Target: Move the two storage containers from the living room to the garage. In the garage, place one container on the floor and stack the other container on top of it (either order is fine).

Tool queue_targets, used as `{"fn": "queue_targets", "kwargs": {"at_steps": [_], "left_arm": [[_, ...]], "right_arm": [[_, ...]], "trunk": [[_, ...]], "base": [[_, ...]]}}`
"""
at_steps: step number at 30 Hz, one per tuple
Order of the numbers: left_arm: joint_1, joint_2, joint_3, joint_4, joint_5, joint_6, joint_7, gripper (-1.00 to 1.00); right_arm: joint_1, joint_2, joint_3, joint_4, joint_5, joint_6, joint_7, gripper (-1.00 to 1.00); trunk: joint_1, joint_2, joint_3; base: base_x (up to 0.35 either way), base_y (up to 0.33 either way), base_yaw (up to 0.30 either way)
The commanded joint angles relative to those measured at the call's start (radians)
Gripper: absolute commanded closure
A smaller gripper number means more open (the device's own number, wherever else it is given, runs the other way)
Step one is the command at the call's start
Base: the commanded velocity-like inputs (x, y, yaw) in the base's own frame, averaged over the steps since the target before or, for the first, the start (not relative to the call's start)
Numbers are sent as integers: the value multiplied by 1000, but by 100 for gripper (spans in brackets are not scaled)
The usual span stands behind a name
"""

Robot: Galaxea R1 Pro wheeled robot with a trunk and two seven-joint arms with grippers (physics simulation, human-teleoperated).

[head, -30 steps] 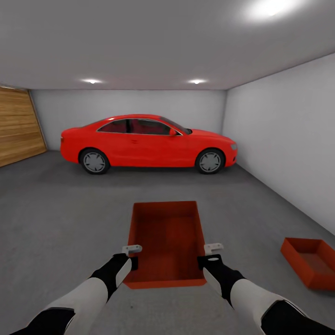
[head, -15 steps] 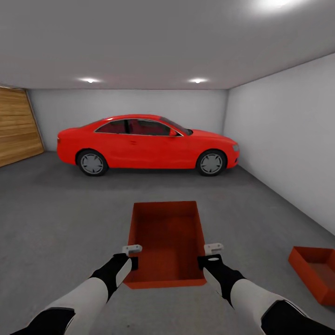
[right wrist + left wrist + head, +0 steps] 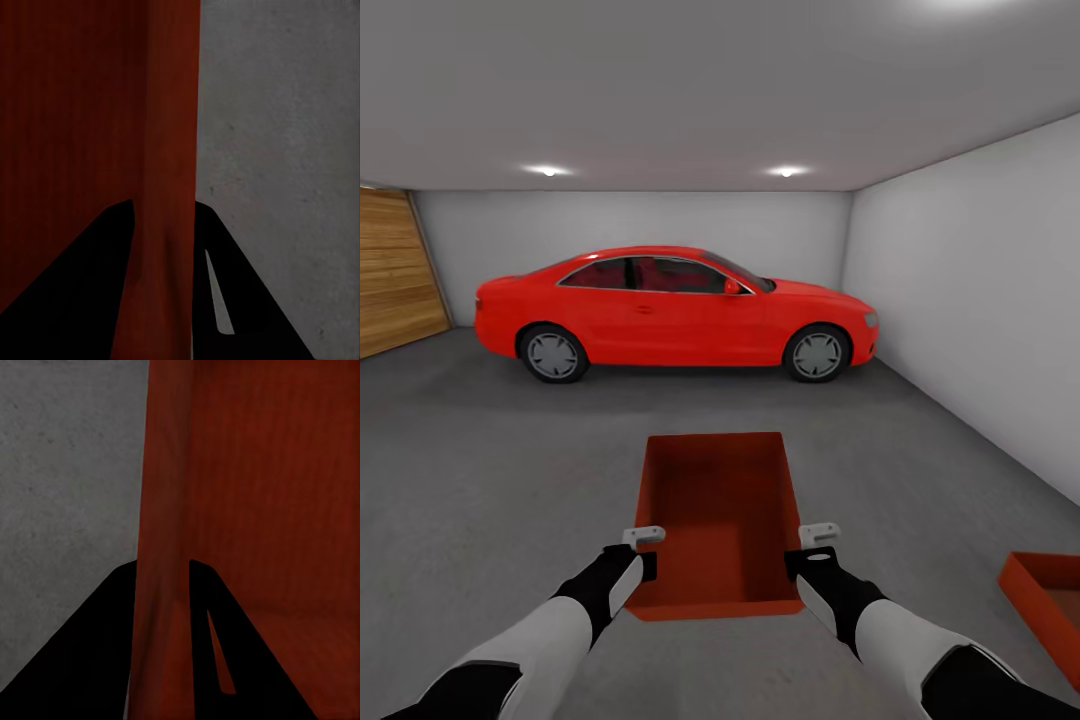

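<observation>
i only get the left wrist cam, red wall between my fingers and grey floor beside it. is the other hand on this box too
observer: yes, the right hand pinches the opposite long wall of the same orange-red shallow lidless box, near its close end.
operator: where's the other box
observer: the second orange-red box sits on the dark grey concrete floor off to your right, cut off by the head view's edge.
operator: anything in front of me
observer: a red car is parked side-on across the far end, well beyond the held box.
</observation>
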Motion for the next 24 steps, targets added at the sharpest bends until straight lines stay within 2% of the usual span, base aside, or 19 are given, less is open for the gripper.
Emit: {"fn": "queue_targets", "kwargs": {"at_steps": [1, 24], "left_arm": [[0, 7, -9, -4, -37, -21, 13, 100], [0, 7, -11, -4, -37, -21, 13, 100]], "right_arm": [[0, -1, 17, 1, -24, 7, -8, 100], [0, -1, 17, 1, -24, 6, -8, 100]], "trunk": [[1, -1, 0], [1, -1, 0]], "base": [[323, 0, 0], [323, 0, 0]]}}
